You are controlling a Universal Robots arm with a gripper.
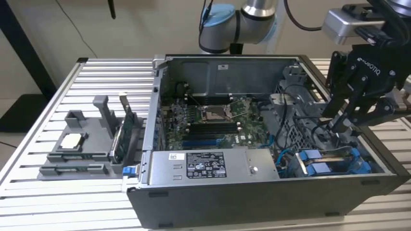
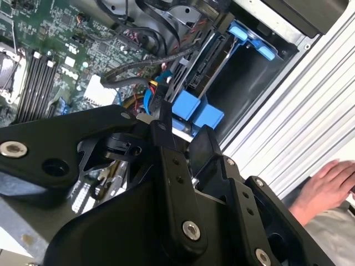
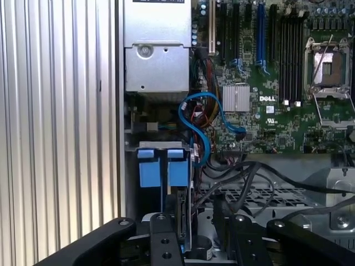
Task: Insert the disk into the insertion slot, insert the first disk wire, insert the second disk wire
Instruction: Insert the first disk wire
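Note:
The disk [image 3: 184, 213] stands on edge in the insertion slot [image 3: 145, 210], at the drive cage in the open computer case's corner. Its blue carrier tabs [image 3: 161, 166] face the power supply. In the exterior view the blue carrier [image 1: 324, 161] lies low at the case's right front. My black gripper [image 1: 343, 122] hangs just above this cage, and in the first wrist view its fingers [image 3: 163, 241] straddle the disk's edge with a gap on each side, holding nothing. A blue wire [image 3: 202, 130] and black wires [image 3: 249, 172] loop loose between the motherboard and the cage. The second wrist view also shows the carrier [image 2: 197, 111].
A grey labelled power-supply box [image 1: 205, 163] fills the case's front. The motherboard [image 1: 212, 120] lies behind it. A grey fixture [image 1: 83, 144] holding parts stands on the slatted table [image 1: 77, 202] at the exterior view's left. A person's hand [image 2: 327, 183] rests on the table beside the case.

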